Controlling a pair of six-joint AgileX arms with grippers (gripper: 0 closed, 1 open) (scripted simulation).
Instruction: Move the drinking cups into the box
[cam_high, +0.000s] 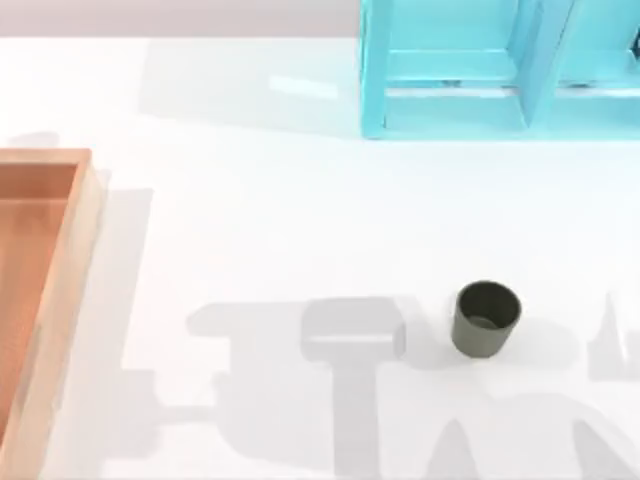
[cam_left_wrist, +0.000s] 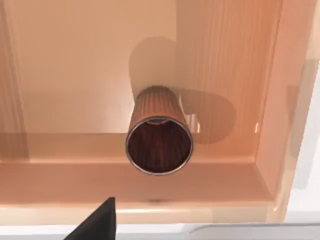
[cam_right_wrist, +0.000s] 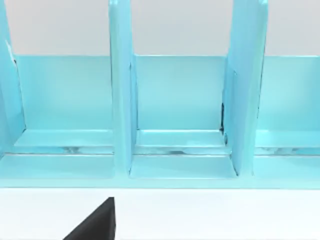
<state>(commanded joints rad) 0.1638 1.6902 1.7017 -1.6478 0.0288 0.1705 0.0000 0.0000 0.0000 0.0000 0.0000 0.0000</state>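
An olive-grey cup (cam_high: 486, 318) is seen upright on the white bench (cam_high: 300, 210), right of centre. The wooden box (cam_high: 72, 250) is cut by the left edge; a cyan shelf frame (cam_high: 470, 110) is placed at the far right.

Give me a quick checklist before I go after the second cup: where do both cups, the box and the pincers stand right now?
1. Copper tumbler inside the box: ok. The left wrist view shows it on the box floor, within the rim walls.
2. Tumbler free of the left pincer: ok, nothing is touching it.
3. Tumbler upright: cannot tell from this angle.
4. Olive-grey cup in the box: not ok. It stands upright on the white table, toward the right, apart from the box.
5. Path from cup to box: ok. The table between them is bare; the cyan shelf sits at the far edge.
6. Pincers open or shut: cannot tell.
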